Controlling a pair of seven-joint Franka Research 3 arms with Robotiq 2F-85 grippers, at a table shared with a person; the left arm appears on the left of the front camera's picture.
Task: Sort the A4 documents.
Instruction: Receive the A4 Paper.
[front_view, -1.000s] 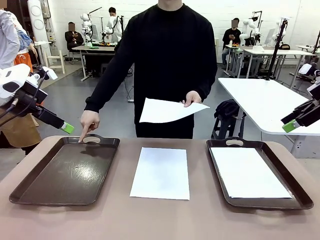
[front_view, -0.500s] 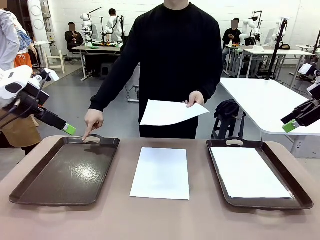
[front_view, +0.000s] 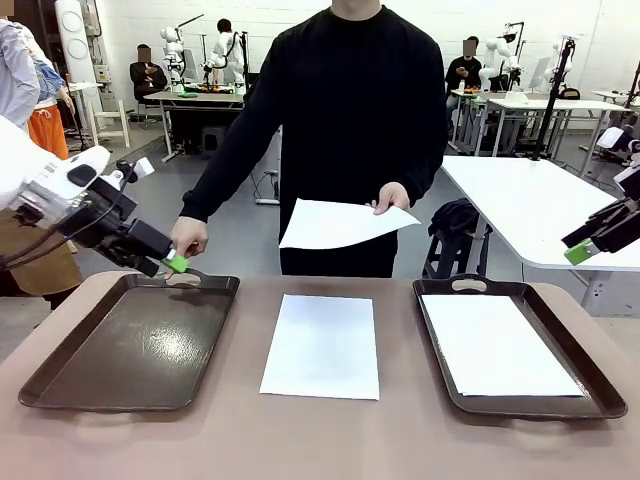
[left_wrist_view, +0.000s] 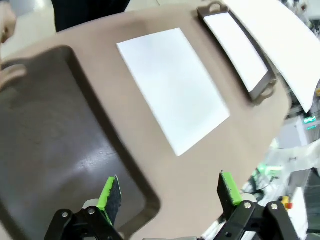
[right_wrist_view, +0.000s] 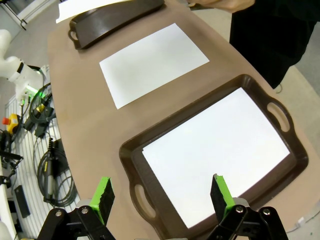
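**Item 1:** left pincer (front_view: 176, 263), black, two-fingered, green-padded, on a white jointed arm (front_view: 50, 180).
**Change:** it has moved in from the table's left side towards the middle and sits a little lower. More of the white arm and its black cabling now shows behind the pincer.

**Item 2:** dark brown handled plastic tray (front_view: 130, 350).
**Change:** its far handle was off to the pincer's right. It now lies directly under the pincer's tip.

**Item 3:** person's pointing hand (front_view: 190, 236).
**Change:** it was a clear gap to the pincer's right. It is now just behind the green tip, which partly covers the pointing finger. Whether they touch cannot be told.

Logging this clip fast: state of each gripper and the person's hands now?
Left gripper: open, empty.
Right gripper: open, empty.
One hand: holding a paper sheet.
Other hand: pointing at the empty tray.
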